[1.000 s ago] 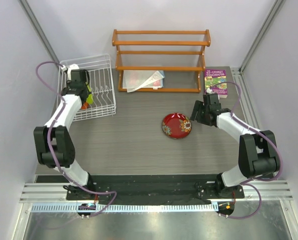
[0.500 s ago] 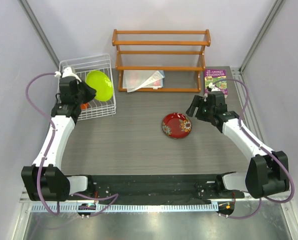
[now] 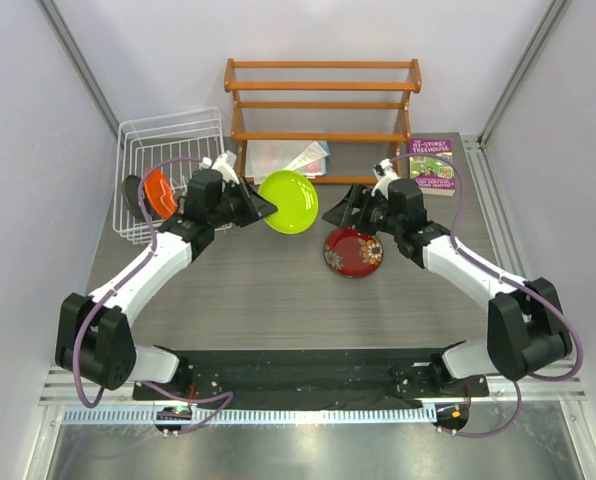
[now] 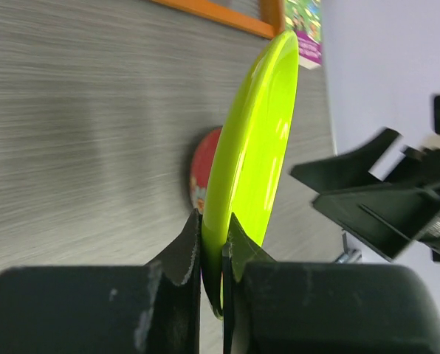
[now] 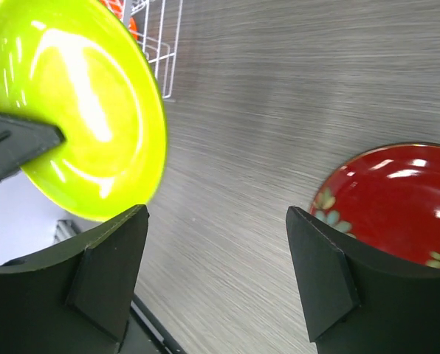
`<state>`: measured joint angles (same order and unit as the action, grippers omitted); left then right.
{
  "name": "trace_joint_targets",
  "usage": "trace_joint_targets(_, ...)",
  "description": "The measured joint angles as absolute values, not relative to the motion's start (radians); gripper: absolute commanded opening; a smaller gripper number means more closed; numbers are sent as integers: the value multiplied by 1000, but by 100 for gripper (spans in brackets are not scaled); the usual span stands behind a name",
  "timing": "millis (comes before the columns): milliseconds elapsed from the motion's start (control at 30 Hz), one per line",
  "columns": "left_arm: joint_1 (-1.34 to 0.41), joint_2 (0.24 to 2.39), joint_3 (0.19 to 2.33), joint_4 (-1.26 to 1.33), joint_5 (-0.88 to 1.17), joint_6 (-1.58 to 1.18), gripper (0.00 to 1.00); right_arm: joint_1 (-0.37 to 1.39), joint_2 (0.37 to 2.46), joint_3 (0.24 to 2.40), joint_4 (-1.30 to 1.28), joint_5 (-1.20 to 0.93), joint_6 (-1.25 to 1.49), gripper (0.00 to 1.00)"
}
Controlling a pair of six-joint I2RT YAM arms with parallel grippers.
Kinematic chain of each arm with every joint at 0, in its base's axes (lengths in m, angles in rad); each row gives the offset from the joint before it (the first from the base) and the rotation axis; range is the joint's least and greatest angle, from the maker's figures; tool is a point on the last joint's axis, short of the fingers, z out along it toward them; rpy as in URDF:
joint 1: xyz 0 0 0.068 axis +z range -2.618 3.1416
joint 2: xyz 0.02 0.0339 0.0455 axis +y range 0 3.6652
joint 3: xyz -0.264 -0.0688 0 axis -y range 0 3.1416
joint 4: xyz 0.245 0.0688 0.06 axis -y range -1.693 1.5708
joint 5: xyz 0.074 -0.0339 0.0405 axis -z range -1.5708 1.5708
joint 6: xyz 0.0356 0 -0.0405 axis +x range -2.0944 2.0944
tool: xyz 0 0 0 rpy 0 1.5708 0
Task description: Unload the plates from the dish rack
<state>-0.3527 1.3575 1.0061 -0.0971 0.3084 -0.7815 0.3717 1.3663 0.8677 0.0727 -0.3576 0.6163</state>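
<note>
My left gripper point(image 3: 261, 207) is shut on the rim of the lime green plate point(image 3: 288, 201) and holds it tilted, face up, above the table, right of the white dish rack point(image 3: 168, 135). The left wrist view shows the jaws point(image 4: 211, 217) pinching that plate point(image 4: 253, 140). My right gripper point(image 3: 340, 213) is open and empty, just right of the green plate point(image 5: 80, 110) and above the dark red patterned plate point(image 3: 353, 251), which lies flat on the table point(image 5: 397, 203). The orange plate point(image 3: 158, 192) stands in the rack. The teal plate stands just left of it.
An orange-brown wooden tiered shelf point(image 3: 323, 100) stands at the back with papers point(image 3: 293, 160) on its lowest tier. A purple book point(image 3: 431, 165) lies at the back right. Grey walls close in both sides.
My left gripper lifted the lime green plate out of the rack and carried it right, over the table. My right gripper moved left toward it, open.
</note>
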Motion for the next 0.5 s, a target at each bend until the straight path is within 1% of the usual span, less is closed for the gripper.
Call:
trace_joint_targets(233, -445, 1370, 989, -35, 309, -808, 0, 392, 1438, 856, 204, -425, 678, 79)
trace_joint_targets(333, -471, 1376, 979, -20, 301, -811, 0, 392, 1460, 856, 253, -450, 692, 69)
trace_joint_targets(367, -479, 1376, 971, -15, 296, -812, 0, 393, 1470, 856, 270, -458, 694, 48)
trace_joint_targets(433, -489, 1377, 960, -14, 291, -812, 0, 393, 1492, 857, 291, -472, 694, 9)
trace_joint_targets(467, -492, 1379, 958, -18, 286, -809, 0, 393, 1504, 857, 297, -482, 699, 1)
trace_joint_targets(500, -492, 1380, 957, -27, 274, -805, 4, 392, 1515, 857, 302, -487, 713, 1)
